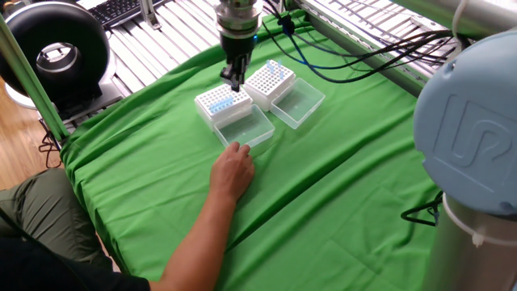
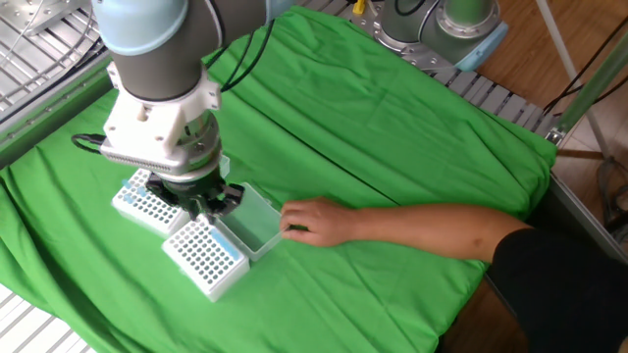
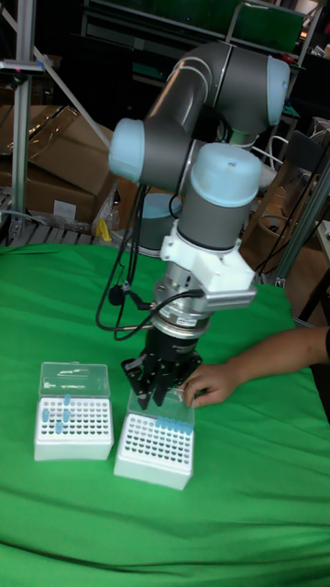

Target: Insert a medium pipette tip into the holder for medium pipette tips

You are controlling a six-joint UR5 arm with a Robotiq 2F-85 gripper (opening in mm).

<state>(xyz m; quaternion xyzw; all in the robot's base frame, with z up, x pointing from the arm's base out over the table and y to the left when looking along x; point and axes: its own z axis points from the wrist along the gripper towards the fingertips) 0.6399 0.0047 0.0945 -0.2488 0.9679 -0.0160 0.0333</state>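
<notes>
One fixed view: pincer [image 1: 233, 80] hangs above the far edge of the near rack [image 1: 219, 103], between it and the second rack [image 1: 269, 79]. Both racks sit on the green cloth [image 1: 339, 178] over the counter, lids open toward the camera. A person's hand [image 1: 233, 171] rests at the near lid's [image 1: 247, 129] front edge.

The other fixed view: pincer [image 2: 207, 204] over the seam between rack [image 2: 204, 257] and lid [image 2: 250, 222]; hand [image 2: 316, 220] just beside the lid.

Tall fixed view: pincer [image 3: 152, 391] points down over the back rows of the right-hand rack [image 3: 155, 448], where blue tips [image 3: 168, 422] stand. Fingers look close together, possibly pinching a tip, but I cannot tell. Left rack [image 3: 73, 426] holds a few blue tips.
</notes>
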